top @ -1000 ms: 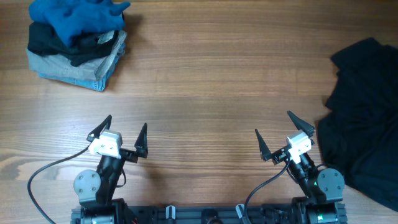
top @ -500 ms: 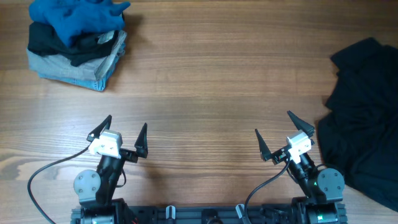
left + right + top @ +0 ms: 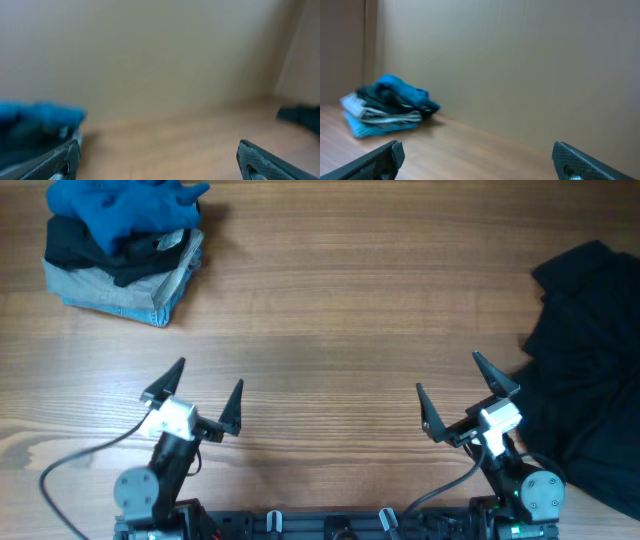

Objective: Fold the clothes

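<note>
Both arms have just stirred from their parked pose at 6 o'clock. The left gripper (image 3: pixel 210 372) has nudged slightly toward 3 o'clock, and the right gripper (image 3: pixel 447 371) has slid toward 3 o'clock, closer to the clothes (image 3: pixel 590 370).

Fingers: both pairs are spread wide with nothing between them. The wrist views agree, showing only bare table (image 3: pixel 330 310) and wall between the finger tips.

Task item: the black clothes lie crumpled at 3 o'clock, running off the table edge, unfolded and untouched. The right gripper is near the cloth's inner edge but not in contact.

A stack of folded garments (image 3: pixel 125 255) sits at 10 o'clock, well apart from both arms.

Judgement: the approach has only begun. The heap likely needs dragging to centre and flattening before any fold.
</note>
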